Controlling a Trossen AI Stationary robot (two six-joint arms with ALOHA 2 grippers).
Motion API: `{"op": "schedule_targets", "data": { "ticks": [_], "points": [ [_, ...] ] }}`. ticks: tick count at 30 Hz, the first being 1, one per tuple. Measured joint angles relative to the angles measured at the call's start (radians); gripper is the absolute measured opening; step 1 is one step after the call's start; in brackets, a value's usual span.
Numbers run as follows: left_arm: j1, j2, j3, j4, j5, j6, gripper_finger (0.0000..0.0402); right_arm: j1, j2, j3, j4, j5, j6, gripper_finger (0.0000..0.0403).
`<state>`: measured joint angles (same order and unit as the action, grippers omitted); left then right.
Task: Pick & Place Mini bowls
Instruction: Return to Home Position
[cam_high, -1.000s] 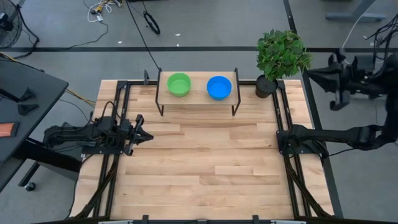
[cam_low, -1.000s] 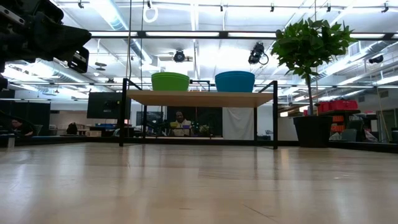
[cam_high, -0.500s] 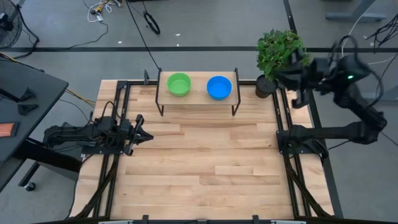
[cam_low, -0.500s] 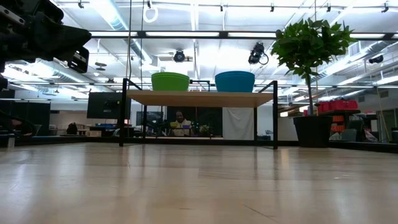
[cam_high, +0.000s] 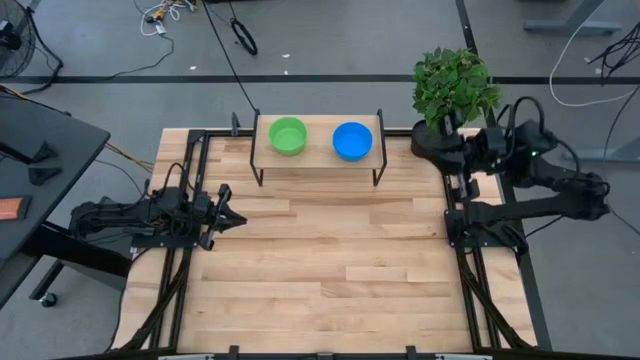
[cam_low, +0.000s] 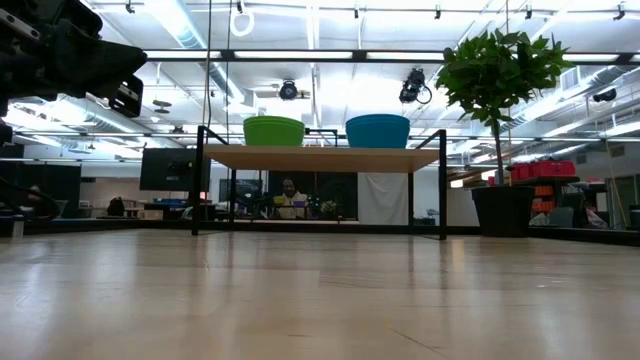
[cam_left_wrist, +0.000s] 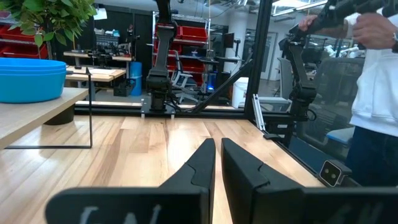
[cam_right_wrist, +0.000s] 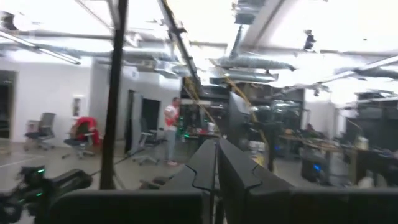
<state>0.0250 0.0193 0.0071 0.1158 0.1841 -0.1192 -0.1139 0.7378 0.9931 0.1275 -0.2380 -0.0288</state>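
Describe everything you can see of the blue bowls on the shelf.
The blue bowls sit nested as one upright stack. They are bright blue, round and shallow, and look like smooth plastic. From above they read as a single bowl, but the left wrist view shows layered rims. The stack rests on the wooden shelf, at the end nearer the potted plant, apart from the green bowls. Nothing else touches it.

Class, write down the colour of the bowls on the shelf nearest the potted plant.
Those bowls are bright blue, shown best in the high view.
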Motion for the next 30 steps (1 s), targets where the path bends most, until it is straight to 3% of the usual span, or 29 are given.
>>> {"op": "schedule_targets", "data": {
  "ticks": [16, 30],
  "points": [
    [0.000, 0.000, 0.000, 0.000, 0.000, 0.000, 0.0030, 0.070, -0.221, -0.448, 0.406, 0.021, -0.006, 0.0023],
    [0.000, 0.000, 0.000, 0.000, 0.000, -0.001, 0.0030, 0.131, -0.434, -0.749, 0.530, 0.021, -0.017, 0.0023]
  ]
}}
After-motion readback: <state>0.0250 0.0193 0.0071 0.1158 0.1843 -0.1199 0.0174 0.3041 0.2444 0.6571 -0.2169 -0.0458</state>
